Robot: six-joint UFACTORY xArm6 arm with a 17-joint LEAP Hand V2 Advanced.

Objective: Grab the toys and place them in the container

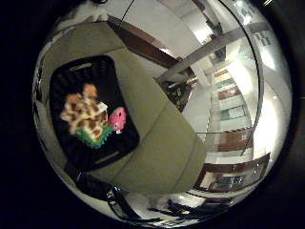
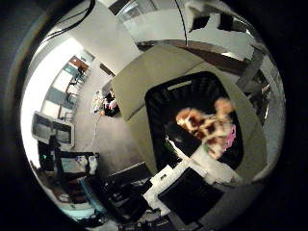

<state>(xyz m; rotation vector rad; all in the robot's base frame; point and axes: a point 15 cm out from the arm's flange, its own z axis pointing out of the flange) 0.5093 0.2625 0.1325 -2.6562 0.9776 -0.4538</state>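
Inside the black container (image 1: 93, 112), 2 soft toys show bunched together — a spotted giraffe (image 1: 86, 114) across the middle, and a green one (image 1: 94, 138) with a pink head showing from beneath it. That container sits on a beige worktop (image 1: 152, 129), with bare surface all round it and no other toy showing there in either palm view. Both views look down on the container from well above. White and black parts of the hand (image 2: 190, 185) reach in at the edge of the thumb-side view, over the container's near rim, but I cannot tell whether its fingers are spread or curled, and the giraffe shows blurred right at them, as if being moved.

Judging from this, the placing step does not look finished for these 2 toys — the hand is still over the container's near rim and the giraffe still moving. Next would call for letting the giraffe settle, looking over the rest of the worktop for any toy left out, then lowering toward it.
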